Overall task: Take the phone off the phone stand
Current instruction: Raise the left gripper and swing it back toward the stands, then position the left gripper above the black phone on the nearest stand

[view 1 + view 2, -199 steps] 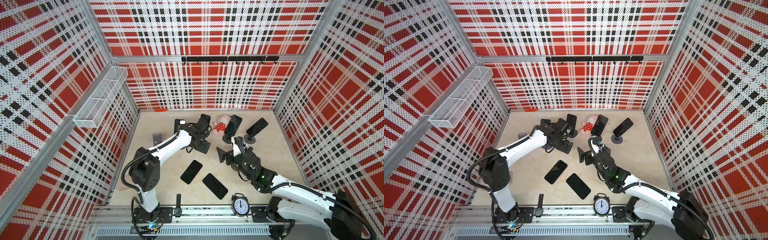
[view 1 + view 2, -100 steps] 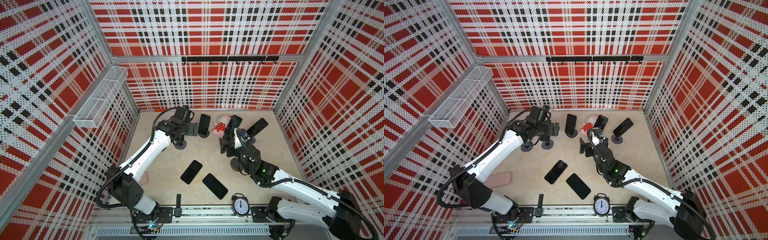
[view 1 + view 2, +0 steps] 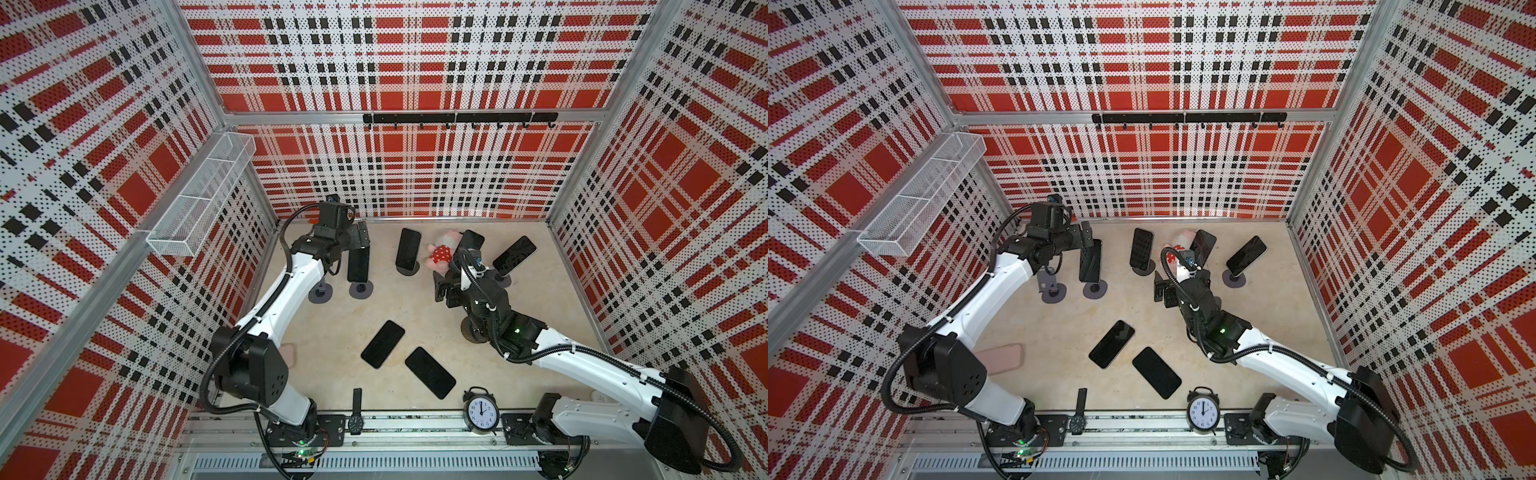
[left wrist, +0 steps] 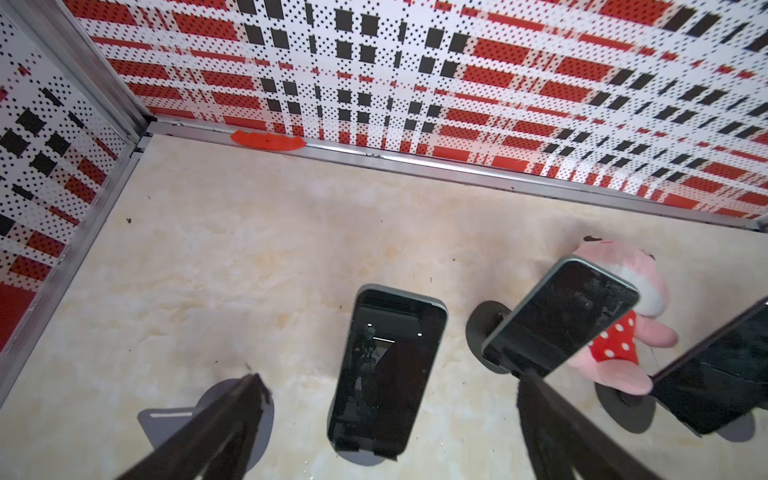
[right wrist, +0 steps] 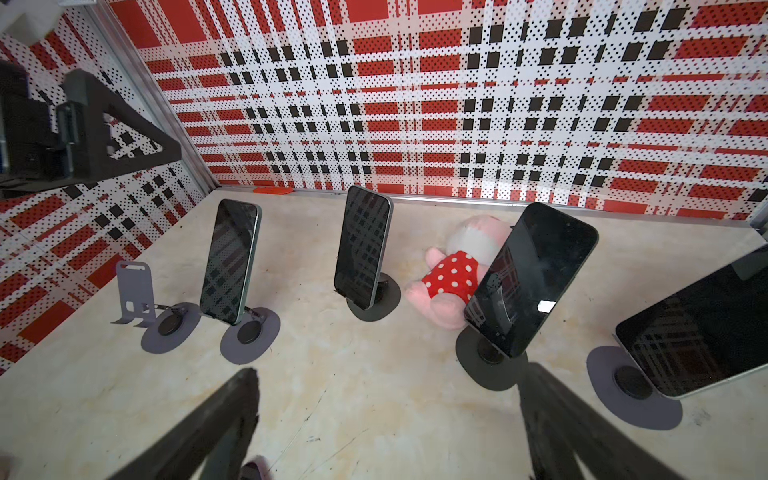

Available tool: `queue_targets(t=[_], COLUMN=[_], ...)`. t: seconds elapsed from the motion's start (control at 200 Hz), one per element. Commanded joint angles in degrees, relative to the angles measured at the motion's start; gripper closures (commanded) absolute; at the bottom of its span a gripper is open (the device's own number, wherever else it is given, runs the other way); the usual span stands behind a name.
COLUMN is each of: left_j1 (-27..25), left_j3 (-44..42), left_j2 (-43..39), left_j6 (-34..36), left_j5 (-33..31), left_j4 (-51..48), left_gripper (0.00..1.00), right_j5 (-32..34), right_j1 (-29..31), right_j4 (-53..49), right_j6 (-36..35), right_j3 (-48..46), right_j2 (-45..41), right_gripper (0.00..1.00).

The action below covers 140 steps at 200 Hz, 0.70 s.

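Phones [image 5: 361, 249], glossy black slabs with rounded corners, lean on thin grey stands [image 5: 376, 309] with flat round bases along the back of the pale marbled table [image 3: 332, 324]. The left gripper [image 4: 390, 380] hangs spread wide and empty above the leftmost phone [image 4: 386, 370], which sits propped on its stand [image 3: 360, 289] beside a bare stand [image 5: 135, 291]. The right gripper [image 5: 388, 374] gapes too, holding nothing, near a fuzzy pink plush toy [image 5: 451, 274] lying between two stands.
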Motion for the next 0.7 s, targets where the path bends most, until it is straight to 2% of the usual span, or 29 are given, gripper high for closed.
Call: queue_targets(t=[0.0, 0.1, 0.256, 0.336, 0.441, 0.591, 0.606, 0.696], left_j1=[-0.11, -0.09, 0.05, 0.16, 0.54, 0.77, 2.44, 3.27], left_j3=[5.10, 9.66, 16.38, 18.91, 20.70, 21.29, 21.30, 21.17], left_j2=[4.30, 8.26, 13.55, 15.63, 17.54, 19.08, 19.22, 19.73], left_j6=[4.83, 6.63, 8.74, 9.91, 10.67, 10.97, 10.85, 10.61], left_j5=[3.11, 3.42, 7.18, 6.32, 4.01, 6.03, 6.01, 6.43], left_j4=[-3.73, -6.79, -10.80, -13.19, -15.00, -15.60, -15.60, -15.60], left_gripper=[0.02, 0.02, 0.02, 0.02, 0.02, 0.02, 0.02, 0.02], right_j5=[0.72, 1.17, 1.84, 1.89, 2.09, 2.67, 2.70, 2.96], right_j1=[-0.35, -0.35, -0.44, -0.52, -0.48, -0.61, -0.60, -0.70], right_j4=[2.11, 2.85, 4.80, 4.89, 6.38, 5.05, 4.98, 5.91], right_j6=[0.28, 0.61, -0.21, -0.61, -1.90, -2.83, -2.89, -3.32], right_j3=[0.61, -0.27, -2.05, -2.44, -3.57, -3.08, -3.13, -4.00], right_j2=[0.78, 0.82, 0.78, 0.94, 1.37, 1.97, 1.98, 1.53], right_gripper=[0.00, 0.00, 0.00, 0.00, 0.00, 0.00, 0.00, 0.00])
